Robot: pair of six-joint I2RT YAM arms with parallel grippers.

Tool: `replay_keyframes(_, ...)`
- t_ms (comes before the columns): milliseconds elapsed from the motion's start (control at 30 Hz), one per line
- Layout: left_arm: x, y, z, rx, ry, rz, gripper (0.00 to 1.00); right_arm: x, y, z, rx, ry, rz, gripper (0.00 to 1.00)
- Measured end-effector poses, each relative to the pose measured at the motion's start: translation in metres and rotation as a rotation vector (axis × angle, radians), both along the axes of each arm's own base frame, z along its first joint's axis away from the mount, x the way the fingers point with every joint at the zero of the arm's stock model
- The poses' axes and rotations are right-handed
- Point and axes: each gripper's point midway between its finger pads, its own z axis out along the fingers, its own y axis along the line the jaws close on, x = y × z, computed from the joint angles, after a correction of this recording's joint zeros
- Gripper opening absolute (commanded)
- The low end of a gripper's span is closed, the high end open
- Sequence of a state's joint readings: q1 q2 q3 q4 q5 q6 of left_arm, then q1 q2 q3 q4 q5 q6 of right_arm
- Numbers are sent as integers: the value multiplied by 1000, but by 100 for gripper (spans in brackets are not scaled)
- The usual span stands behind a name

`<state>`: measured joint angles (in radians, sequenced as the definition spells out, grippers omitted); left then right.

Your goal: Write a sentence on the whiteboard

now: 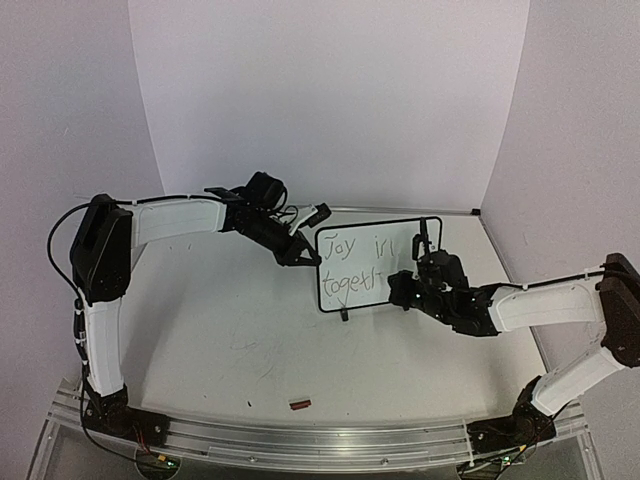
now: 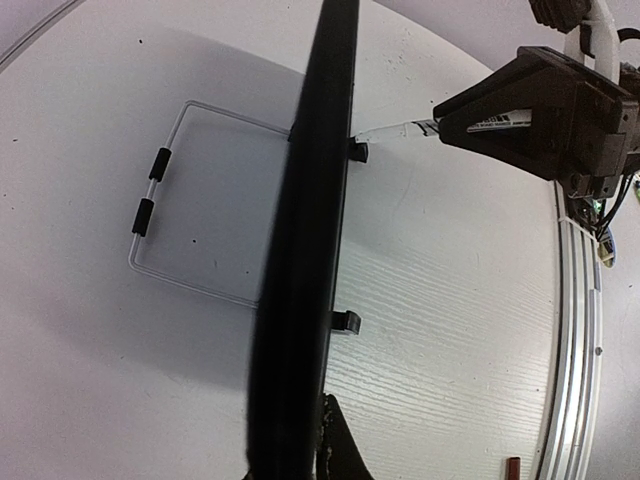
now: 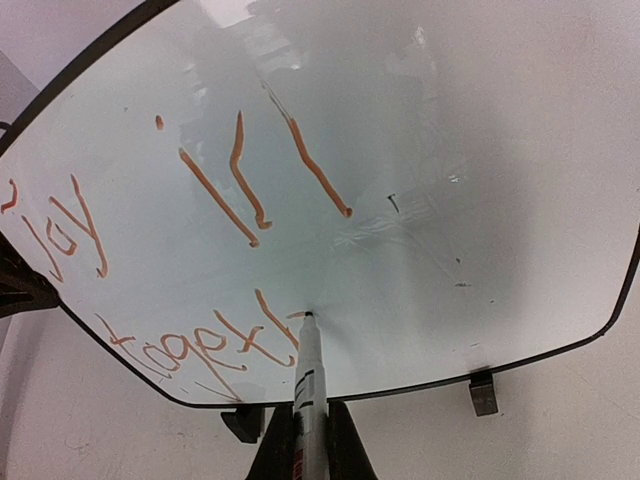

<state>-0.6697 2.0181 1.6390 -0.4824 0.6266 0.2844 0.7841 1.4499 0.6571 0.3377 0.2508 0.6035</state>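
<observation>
White and upright on the table [image 1: 230, 330], the whiteboard [image 1: 360, 263] is steadied by the left gripper [image 1: 300, 255] clamped on its left edge so the right gripper [image 3: 305, 445], pinching a marker [image 3: 308, 380], can press the tip against it where the unfinished sentence [image 3: 190, 345] breaks off.

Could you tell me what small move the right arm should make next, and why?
Probably draw the arch of the h: the marker in the right fingers touches the whiteboard just after "toget" and one upright stroke, so the sentence looks unfinished.
</observation>
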Motion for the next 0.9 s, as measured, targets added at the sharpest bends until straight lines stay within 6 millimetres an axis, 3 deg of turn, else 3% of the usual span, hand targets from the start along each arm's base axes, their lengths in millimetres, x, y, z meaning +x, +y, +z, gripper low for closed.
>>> replay_keyframes(533, -1, 1, 0, 3, 0, 1, 0, -9, -8, -31, -29, 70, -12, 0)
replay_keyframes(900, -2, 2, 0, 5, 2, -1, 0, -10, -9, -38, -42, 85, -11, 0)
